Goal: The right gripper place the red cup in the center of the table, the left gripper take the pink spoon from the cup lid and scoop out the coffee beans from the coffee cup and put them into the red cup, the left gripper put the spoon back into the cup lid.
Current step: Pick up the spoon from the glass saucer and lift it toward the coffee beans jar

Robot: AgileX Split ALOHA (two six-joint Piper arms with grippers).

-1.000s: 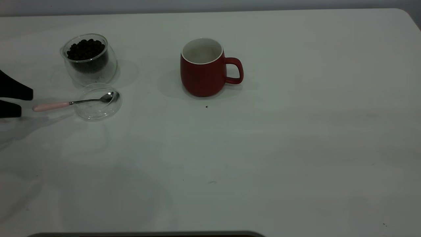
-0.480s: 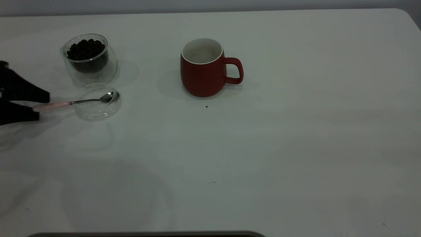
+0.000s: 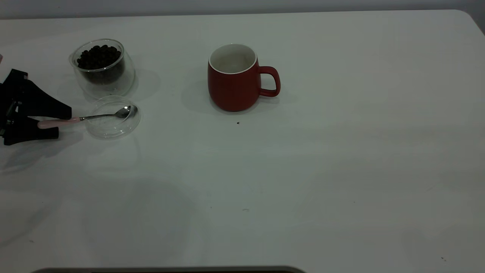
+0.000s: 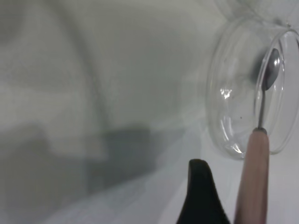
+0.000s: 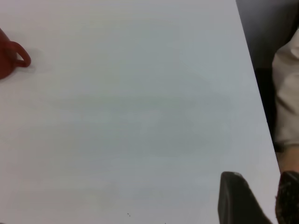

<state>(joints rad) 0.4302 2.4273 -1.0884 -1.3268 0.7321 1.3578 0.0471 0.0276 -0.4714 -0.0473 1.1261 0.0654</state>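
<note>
Near the left edge, the open black left gripper (image 3: 62, 122) straddles the pink-handled metal spoon (image 3: 81, 118); closing off-centre could flip it off the clear glass lid (image 3: 99, 131).

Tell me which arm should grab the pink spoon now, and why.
Left. The left gripper is open with its jaws on either side of the pink spoon handle by the cup lid. The right gripper is parked high above the table.

A grey wall (image 3: 242, 5) ran along the back, plain and flat. Down at the near edge sat a dark rounded strip (image 3: 166, 270). Out to the side, over a dark floor (image 5: 261, 28), a pale beige shape (image 5: 287, 93) showed, possibly cloth. One tiny dark speck (image 3: 238, 123) lay alone.
</note>
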